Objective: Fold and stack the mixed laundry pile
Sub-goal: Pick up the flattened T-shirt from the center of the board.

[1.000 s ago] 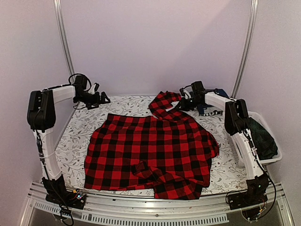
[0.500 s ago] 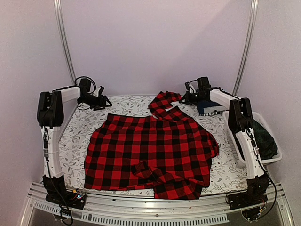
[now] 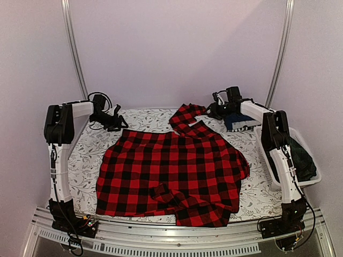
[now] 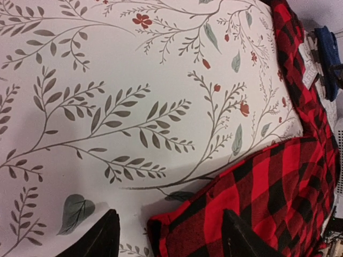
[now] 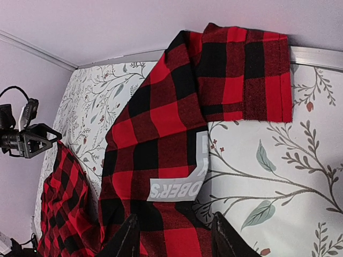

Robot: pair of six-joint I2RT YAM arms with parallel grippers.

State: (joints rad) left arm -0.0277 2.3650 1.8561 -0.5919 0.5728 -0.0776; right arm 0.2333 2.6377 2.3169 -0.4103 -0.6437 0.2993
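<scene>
Found the red-and-black checked flannel shirt [image 3: 171,171] spread flat over the middle of the floral table cloth [image 3: 80,160], near hem bunched and folded over toward the arm bases. Saw, at the right edge, the white lattice basket [image 3: 316,179] with the dark plaid garment [image 3: 300,155] heaped inside. Further back, noted the left gripper [image 4: 169,238] low over the shirt's far left corner, fingertips apart, with that corner flat on the cloth between them and not pinched. Noted the right gripper [image 5: 174,238] likewise parted, poised over the sleeve [image 5: 225,69] stretched out toward the back, cuff end against the far edge of the table; nothing clamped there either. Made out a grey label [image 5: 177,187] on the checked cloth just ahead of those fingers. Spotted, furthest back on the right, the navy blue folded garment [image 3: 239,122] just beside the right gripper and near the basket's far end.
</scene>
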